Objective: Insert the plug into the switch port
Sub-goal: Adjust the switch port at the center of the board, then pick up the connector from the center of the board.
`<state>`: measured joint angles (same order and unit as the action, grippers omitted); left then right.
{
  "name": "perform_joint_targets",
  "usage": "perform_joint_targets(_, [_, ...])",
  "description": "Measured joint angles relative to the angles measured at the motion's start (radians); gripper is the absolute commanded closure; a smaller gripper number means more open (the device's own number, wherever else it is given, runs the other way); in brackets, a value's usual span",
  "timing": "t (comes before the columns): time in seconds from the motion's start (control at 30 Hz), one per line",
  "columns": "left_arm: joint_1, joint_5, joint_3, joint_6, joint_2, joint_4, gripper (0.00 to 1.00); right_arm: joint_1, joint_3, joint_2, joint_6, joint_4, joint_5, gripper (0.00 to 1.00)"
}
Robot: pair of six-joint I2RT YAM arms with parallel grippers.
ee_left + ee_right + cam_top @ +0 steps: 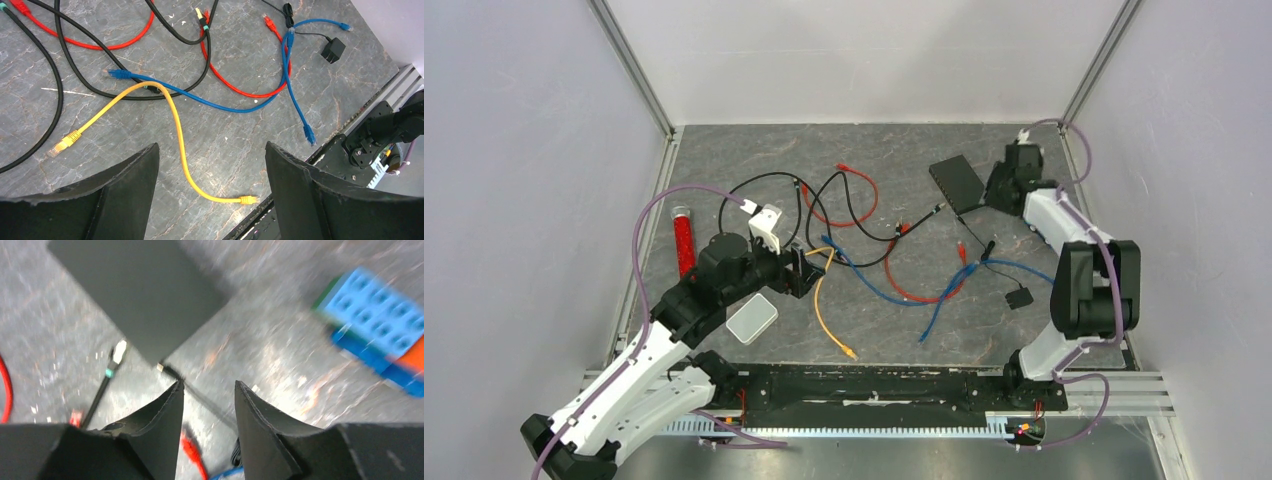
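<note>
Left gripper (212,147) wide open, empty; yellow plug (62,144) ahead-left on counter (340,95). Right gripper (207,385) half open, empty, switch (140,290) just ahead. Square up across plug body before you close.

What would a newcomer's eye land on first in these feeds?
The tangle of red, blue, black and yellow cables sprawled across mid-table, with the yellow cable lying right under the open left gripper. Next, the flat black switch at the far right, the right gripper hovering just off its corner, jaws apart and empty. A bright blue brick stack sits close by in the right wrist view.
</note>
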<state>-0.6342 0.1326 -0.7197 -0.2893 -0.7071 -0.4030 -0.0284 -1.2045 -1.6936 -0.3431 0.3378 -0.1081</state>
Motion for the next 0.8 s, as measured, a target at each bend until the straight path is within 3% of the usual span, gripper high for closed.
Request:
perform_joint_targets(0.23, [0.000, 0.000, 0.000, 0.000, 0.018, -0.005, 0.18, 0.167, 0.201, 0.089, 0.072, -0.039, 0.024, 0.55])
perform_joint_targets(0.53, [0.000, 0.003, 0.000, 0.001, 0.021, -0.007, 0.18, 0.234, 0.286, 0.094, 0.175, -0.039, 0.001, 0.59])
perform_joint_targets(0.8, [0.000, 0.002, 0.000, 0.001, 0.017, -0.007, 0.18, 0.264, 0.257, 0.084, -0.059, -0.069, -0.056, 0.61])
